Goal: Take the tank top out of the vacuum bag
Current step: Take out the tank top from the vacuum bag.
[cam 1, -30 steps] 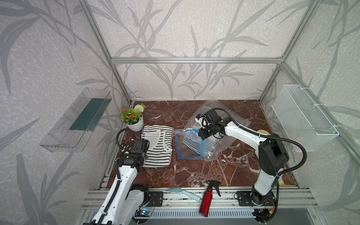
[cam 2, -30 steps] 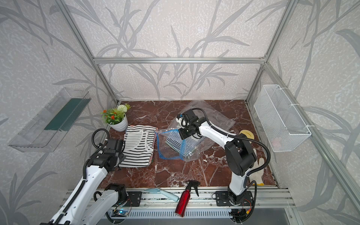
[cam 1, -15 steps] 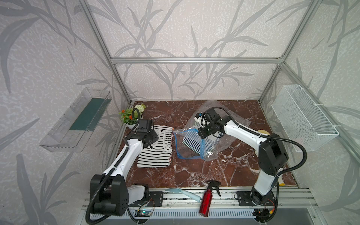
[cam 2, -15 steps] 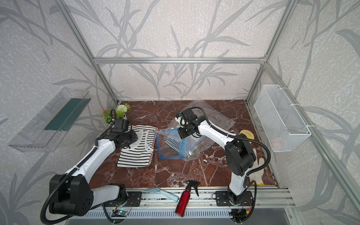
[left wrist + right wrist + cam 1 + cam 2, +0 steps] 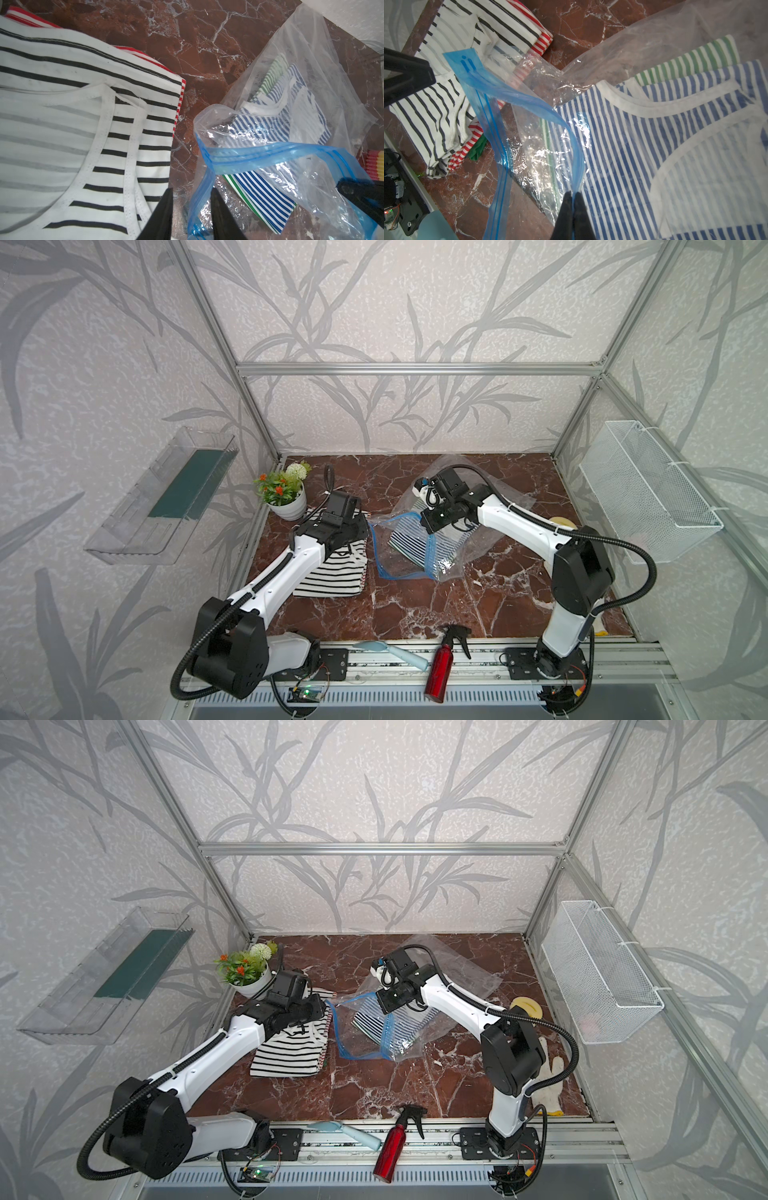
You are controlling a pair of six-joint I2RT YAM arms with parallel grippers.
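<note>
- Right claw was clamped on the vacuum bag at its blue zip strip.
- Left claw stood apart beside the bag's mouth.
- Blue-striped tank top lay inside.

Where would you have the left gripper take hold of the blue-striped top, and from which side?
The blue-striped top's edge just inside the bag's mouth, entering from the black-striped stack's side: the right gripper pinches the upper zip strip, so the mouth gapes toward the left gripper and that edge lies nearest.
</note>
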